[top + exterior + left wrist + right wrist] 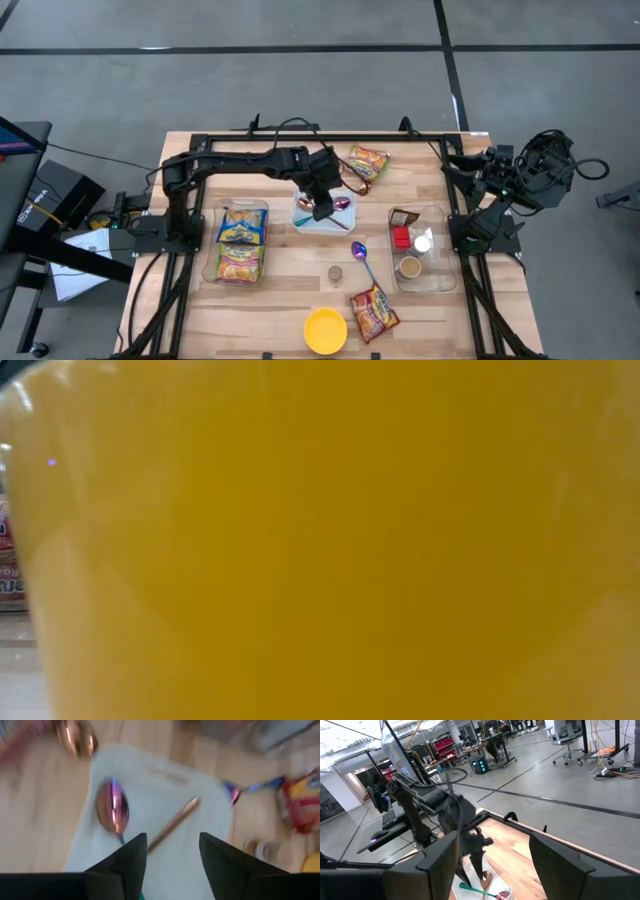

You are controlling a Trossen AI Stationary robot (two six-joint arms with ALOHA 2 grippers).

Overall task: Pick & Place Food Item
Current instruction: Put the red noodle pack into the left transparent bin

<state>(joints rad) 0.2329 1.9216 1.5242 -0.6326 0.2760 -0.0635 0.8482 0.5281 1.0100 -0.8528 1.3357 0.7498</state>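
My left gripper (322, 208) hangs open over a white tray (305, 220) at the table's middle, fingers pointing down at a slant. On the tray lie an iridescent spoon (113, 810) and a copper-coloured handle (174, 822), whose near end runs toward the gap between my fingers; nothing is held. Snack packets lie at the far side (367, 162), near the front edge (373, 312) and in a clear bin (240, 245) on the left. My right gripper (492, 865) waits open, raised at the table's right edge (470, 172).
A clear bin (418, 250) on the right holds a red item and small cups. A blue-purple spoon (362, 255) and a small round lid (335, 272) lie mid-table. A yellow bowl (325, 330) stands at the front edge and fills the low view (320, 540).
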